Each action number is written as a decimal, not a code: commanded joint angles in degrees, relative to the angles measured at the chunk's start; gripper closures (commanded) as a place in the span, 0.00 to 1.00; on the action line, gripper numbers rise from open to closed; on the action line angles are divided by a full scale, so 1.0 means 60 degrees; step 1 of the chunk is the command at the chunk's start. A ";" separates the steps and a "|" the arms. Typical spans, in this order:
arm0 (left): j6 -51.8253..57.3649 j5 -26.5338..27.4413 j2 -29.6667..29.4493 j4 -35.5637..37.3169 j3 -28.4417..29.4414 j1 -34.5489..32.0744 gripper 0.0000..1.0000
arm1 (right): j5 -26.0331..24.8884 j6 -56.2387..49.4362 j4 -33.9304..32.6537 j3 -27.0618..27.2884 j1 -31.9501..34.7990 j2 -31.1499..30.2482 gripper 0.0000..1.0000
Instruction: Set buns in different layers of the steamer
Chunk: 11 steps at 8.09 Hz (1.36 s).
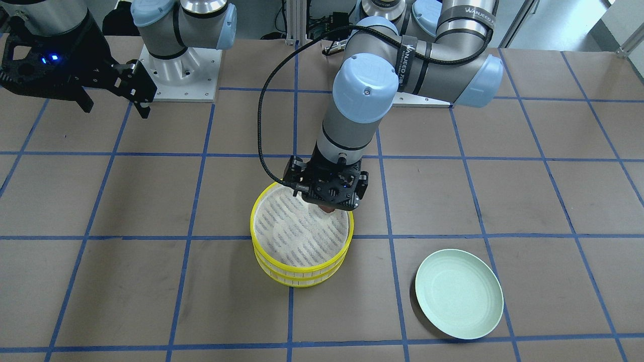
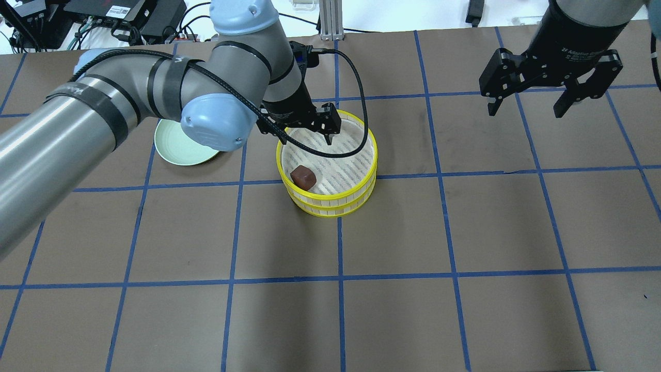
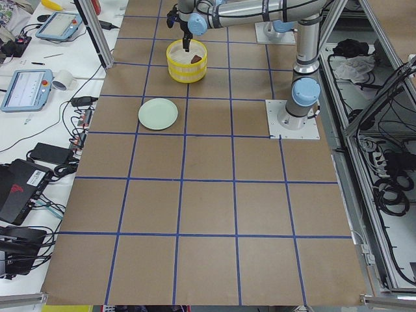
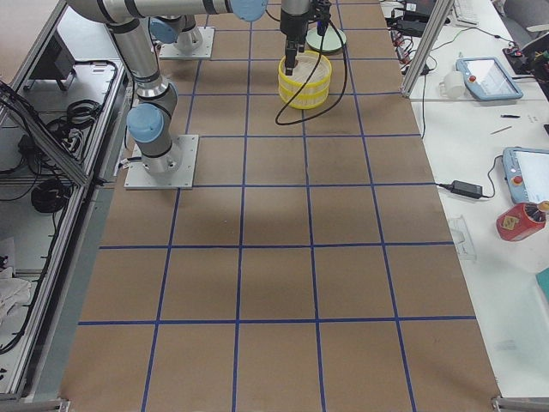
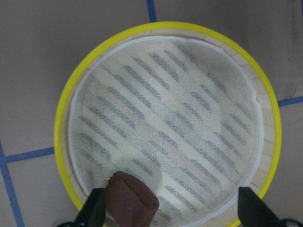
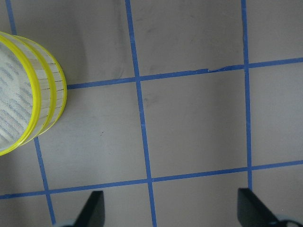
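The dark reddish-brown bun lies on the mesh of the top steamer layer, at about 7 o'clock on its floor in the overhead view, so that placement looks done. The cream-white bun shows in no view. It may sit hidden in the lower layer, but I cannot tell, so that half is unconfirmed.

The left gripper hangs above the tray with jaws spread wide and nothing in them. The bun is at its 6 o'clock, lower and apparently apart. The right gripper is wide open, holds nothing, and is well apart at 2 o'clock.
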 commanded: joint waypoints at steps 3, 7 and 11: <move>0.1474 0.0515 0.1102 -0.1132 0.0082 0.1864 0.00 | 0.0000 0.0000 0.0000 0.0000 0.0000 0.0000 0.00; 0.2326 0.1381 0.2625 -0.2892 0.0082 0.2221 0.00 | 0.0015 0.0000 -0.0015 0.0000 0.0000 0.0000 0.00; 0.2473 0.2773 0.2760 -0.3655 -0.0020 0.2207 0.00 | 0.0000 0.0000 -0.0015 0.0000 0.0000 0.0000 0.00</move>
